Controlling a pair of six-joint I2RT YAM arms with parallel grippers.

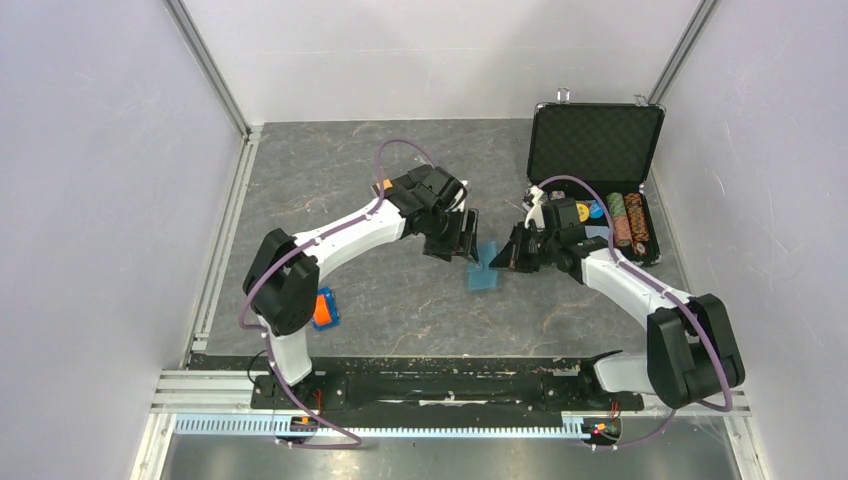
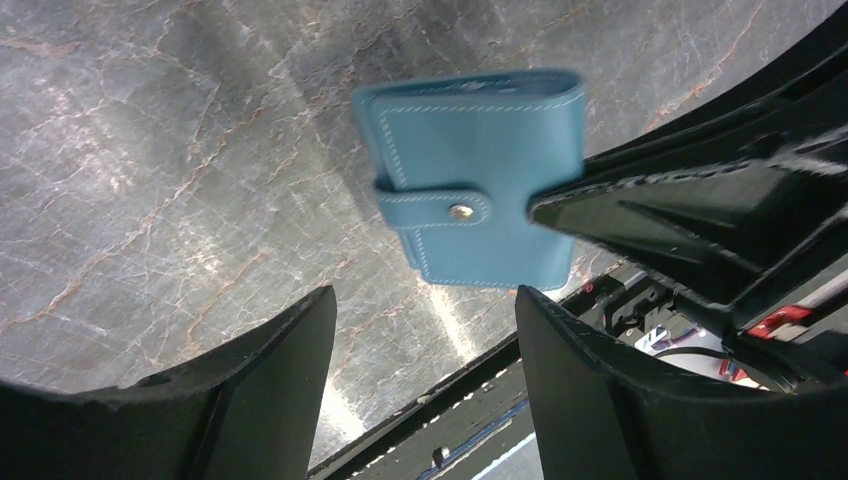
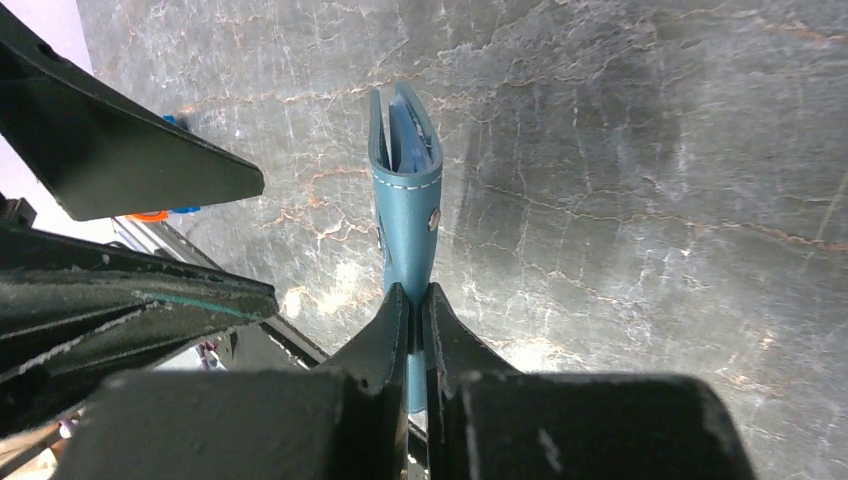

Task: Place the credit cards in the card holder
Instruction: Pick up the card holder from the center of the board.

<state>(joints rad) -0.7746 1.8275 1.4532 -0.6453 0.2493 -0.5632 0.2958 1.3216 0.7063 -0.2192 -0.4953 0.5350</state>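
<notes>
No lettering, brand mark, number or sign can be read anywhere, neither on the card holder [image 2: 480, 170] and its plain snap tab [image 2: 435, 208] nor on the black case [image 1: 596, 140] at the far right corner of the table [image 1: 400, 300].

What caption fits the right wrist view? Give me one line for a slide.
Right gripper clamps the closed teal-blue stitched folding card holder edge-on over the grey marbled table.

Bright, even light from above fills the top view, leaving only soft, faint shadows. In the left wrist view the card holder [image 2: 480, 170] looks slightly blurred, and pale glare streaks the marbled table [image 2: 150, 150] at lower centre. The right wrist view shows similar glare patches across its lower half.
</notes>
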